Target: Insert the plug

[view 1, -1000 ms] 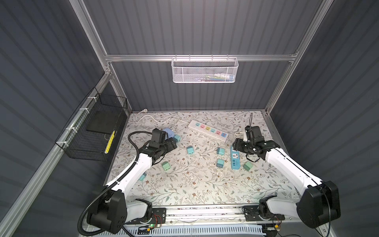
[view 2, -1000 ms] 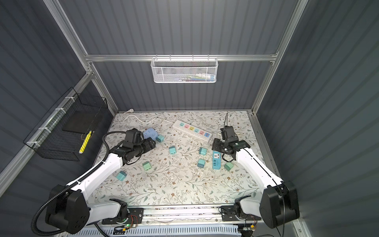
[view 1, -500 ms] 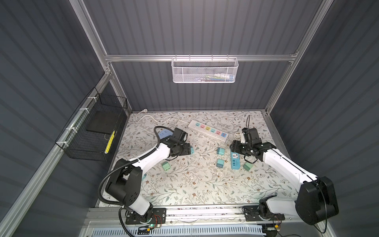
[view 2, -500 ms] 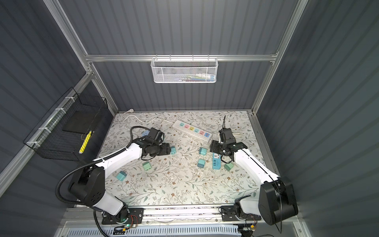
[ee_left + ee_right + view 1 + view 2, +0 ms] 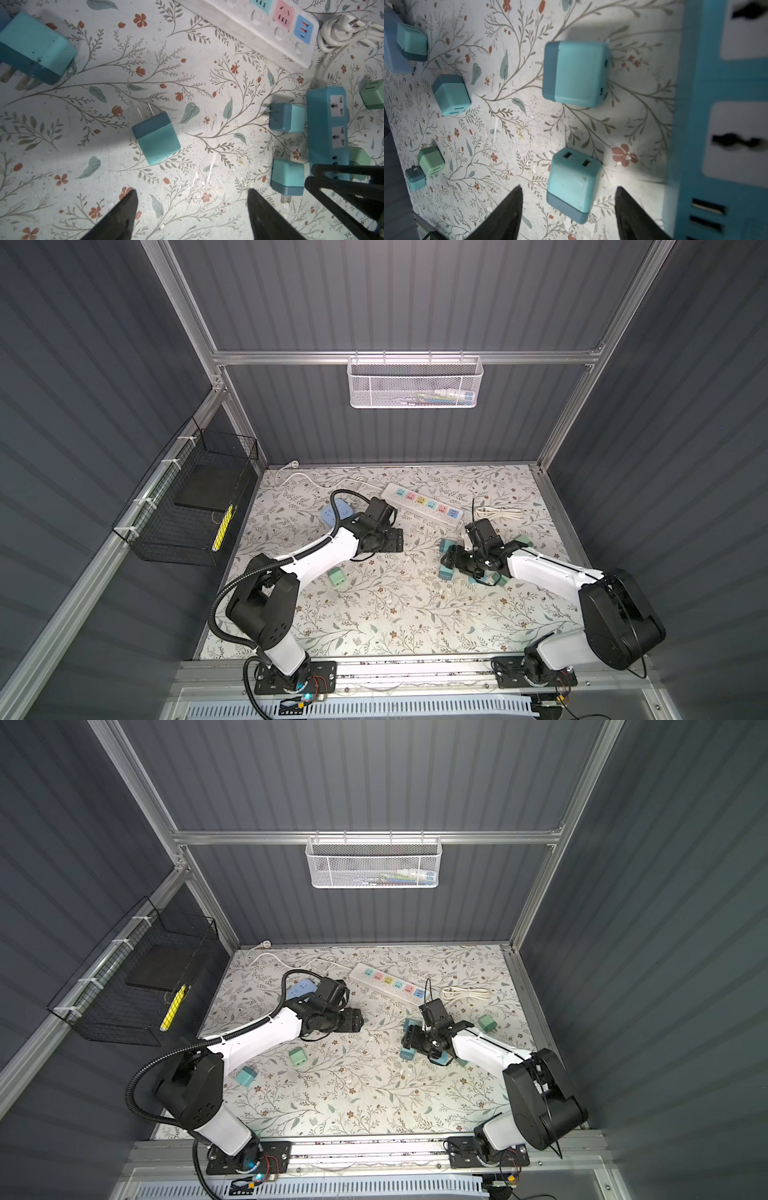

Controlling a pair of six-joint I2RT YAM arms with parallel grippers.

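Left gripper (image 5: 192,193) and right gripper (image 5: 568,191) swung inward over floral mat (image 5: 374,614), jaws wide, empty.

No legible text, label, brand, number or sign in any view. On the white power strip with pastel socket faces (image 5: 239,27): plain faces, no print to make out. Same on the blue oblong socket bar with white outlets (image 5: 327,133) and on the teal cube-shaped plastic plug (image 5: 155,138). On the yellow flat strip (image 5: 222,526) in the black wire basket (image 5: 174,539): any print too small to read. On the coloured packets (image 5: 444,397) in the white mesh basket (image 5: 374,385): too small and blurred to read.
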